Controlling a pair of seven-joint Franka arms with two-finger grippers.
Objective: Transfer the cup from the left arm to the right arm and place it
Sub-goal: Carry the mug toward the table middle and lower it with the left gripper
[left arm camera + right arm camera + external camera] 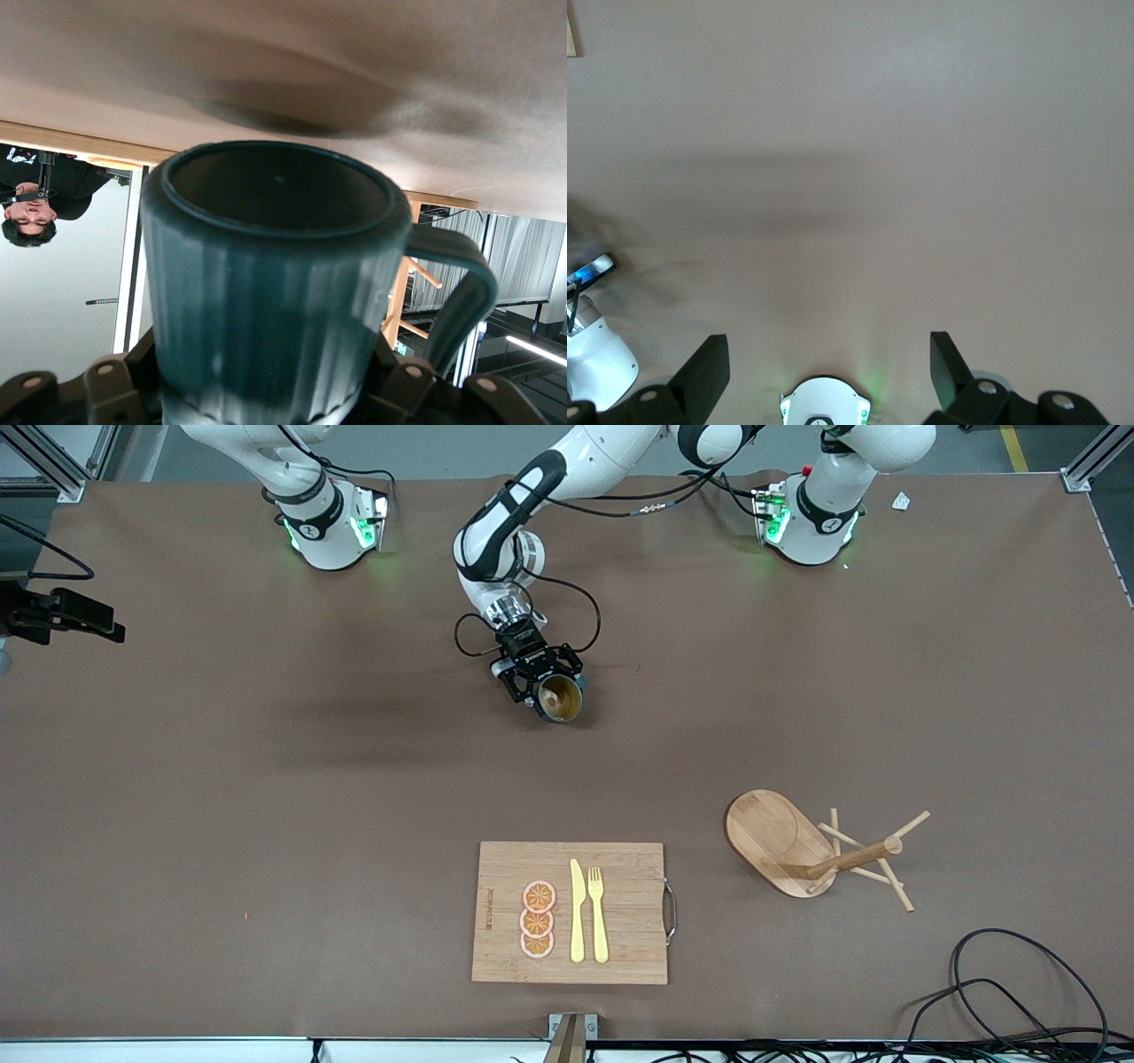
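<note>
The cup (562, 698), gripped between the jaws of the left gripper (542, 682), hangs tilted over the middle of the bench (266, 824), apparently presented for handover. The right gripper (829, 365) waits with jaws spread wide and empty above bare bench. The peg rack (819, 850) lies toppled beside the cutting board (571, 912)

The big brown table (266, 824) is mostly bare, so a gripper can move freely across the whole left half of the front view. In the upper middle, the left gripper (542, 682) holds the cup (561, 699) up in the air and blocks that spot. Low in the middle lies the cutting board (620, 948) with fruit slices (538, 919), a knife (577, 911) and a fork (598, 912). At lower right lies the tipped wooden rack (802, 849), its pegs sticking out.
</note>
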